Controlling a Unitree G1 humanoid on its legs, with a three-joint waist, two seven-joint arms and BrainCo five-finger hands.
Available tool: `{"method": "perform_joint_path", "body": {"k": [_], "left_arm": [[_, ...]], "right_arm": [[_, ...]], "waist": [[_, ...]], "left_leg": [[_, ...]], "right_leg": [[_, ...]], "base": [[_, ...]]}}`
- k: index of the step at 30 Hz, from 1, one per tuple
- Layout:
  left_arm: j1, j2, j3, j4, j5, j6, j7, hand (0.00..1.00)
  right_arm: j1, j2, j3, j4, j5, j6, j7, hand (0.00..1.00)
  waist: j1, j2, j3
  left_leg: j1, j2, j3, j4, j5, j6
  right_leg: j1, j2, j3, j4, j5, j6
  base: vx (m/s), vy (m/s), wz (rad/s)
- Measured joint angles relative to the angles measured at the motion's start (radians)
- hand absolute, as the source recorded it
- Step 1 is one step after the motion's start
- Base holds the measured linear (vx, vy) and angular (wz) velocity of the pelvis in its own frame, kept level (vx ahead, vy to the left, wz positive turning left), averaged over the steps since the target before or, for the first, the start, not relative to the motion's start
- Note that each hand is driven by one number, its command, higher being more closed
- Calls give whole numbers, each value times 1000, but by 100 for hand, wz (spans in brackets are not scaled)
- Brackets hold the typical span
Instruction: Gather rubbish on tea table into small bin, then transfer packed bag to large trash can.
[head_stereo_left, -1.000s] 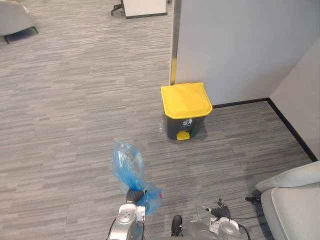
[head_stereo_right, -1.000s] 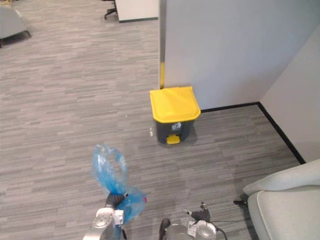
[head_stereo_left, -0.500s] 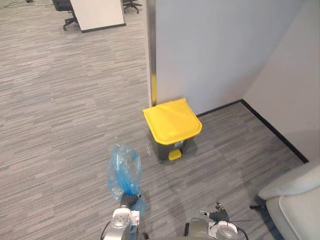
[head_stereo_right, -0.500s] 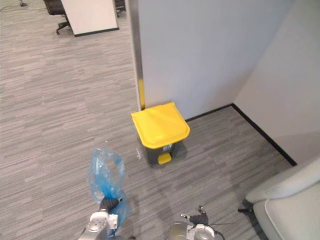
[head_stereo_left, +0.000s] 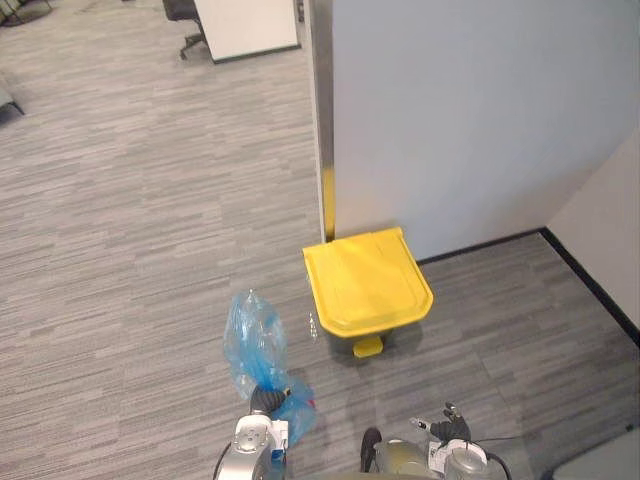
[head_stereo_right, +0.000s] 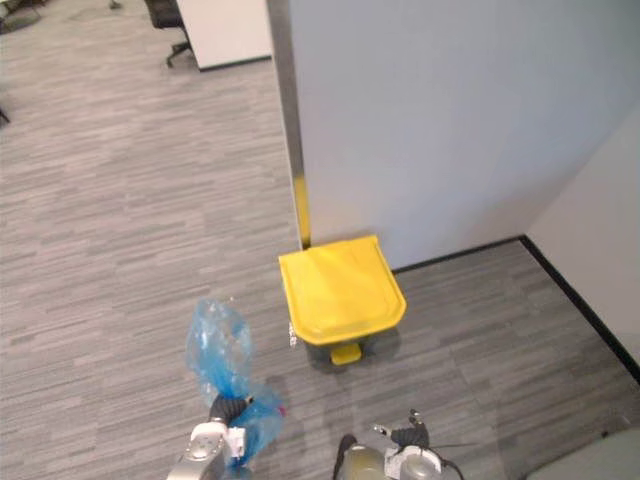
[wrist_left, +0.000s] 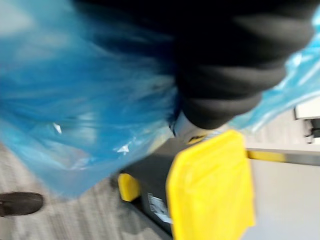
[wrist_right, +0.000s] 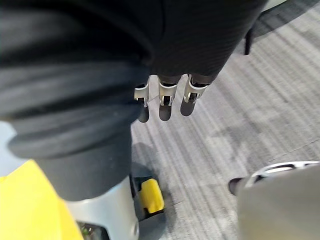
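Blue rubbish bag (head_stereo_left: 258, 345), neck clenched in the left robot hand (head_stereo_left: 266, 400), held just short of the yellow-lidded trash can (head_stereo_left: 368, 282). View's shifted in the last second and the can looks closer, lid shut. Right robot hand (head_stereo_left: 445, 428) is relaxed, empty.

A translucent blue rubbish bag (head_stereo_left: 258, 345), crumpled and puffed with air, is gathered at its neck in the left hand (head_stereo_left: 265, 400). Its loose top stands above the grip and a fuller part bulges below, with something reddish showing through. The large trash can (head_stereo_left: 368, 282) is dark grey with a bright yellow lid, shut, and a yellow foot pedal (head_stereo_left: 367, 347) at its front. It stands upright on the carpeted floor (head_stereo_left: 130, 250) against the foot of the partition wall (head_stereo_left: 470, 120), apart from the bag.
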Motion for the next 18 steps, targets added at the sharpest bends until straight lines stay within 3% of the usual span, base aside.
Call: {"method": "perform_joint_path", "body": {"k": [1, 2, 3, 4, 8, 12, 18], "left_arm": [[-1, 0, 0, 2, 0, 0, 0, 100], [-2, -1, -3, 4, 0, 0, 0, 100], [-3, -1, -12, 4, 1, 2, 1, 100], [-6, 4, -15, 13, 1, 3, 1, 100], [-4, 58, -37, 37, 9, 3, 2, 100], [0, 84, -38, 58, 10, 3, 3, 100], [20, 100, -37, 67, 10, 3, 4, 100]], "right_arm": [[-1, 0, -9, 1, 0, 0, 0, 0], [2, -2, -19, 2, 8, 0, 0, 0], [8, -9, -21, 3, 8, 0, -2, 0], [13, -15, -24, 13, 10, 1, -2, 0], [14, 24, -16, 22, 15, 7, 0, 0], [5, 18, -14, 45, 16, 7, -1, 0], [-17, 3, -10, 83, 15, 7, 0, 0]], "waist": [[0, 0, 0], [-1, 7, -4], [-4, 21, -10], [-7, 34, -14], [-10, -13, -47], [-17, 2, -53], [-13, 14, -58]], "left_leg": [[-8, -12, 0, -86, 3, 3], [-12, -30, -7, -232, 49, 17], [-17, -38, -16, -325, 154, 16], [0, -40, -26, -348, 161, 8], [65, -98, 28, -479, 173, 33], [95, -128, 49, -516, 176, 37], [116, -124, 53, -520, 176, 37]], "right_leg": [[1, -4, 5, -1, 0, 9], [1, -6, 8, -1, 0, 28], [-1, 5, 12, 0, -5, 46], [1, 13, 28, 3, -14, 64], [5, -21, 89, -67, 18, 110], [35, -36, 108, -132, 49, 134], [65, -20, 137, -177, 75, 130]], "base": [[90, 94, -9], [93, 105, -9], [123, 156, -14], [114, 163, -9], [117, 193, -34], [96, 115, -20], [60, 7, -15]]}}
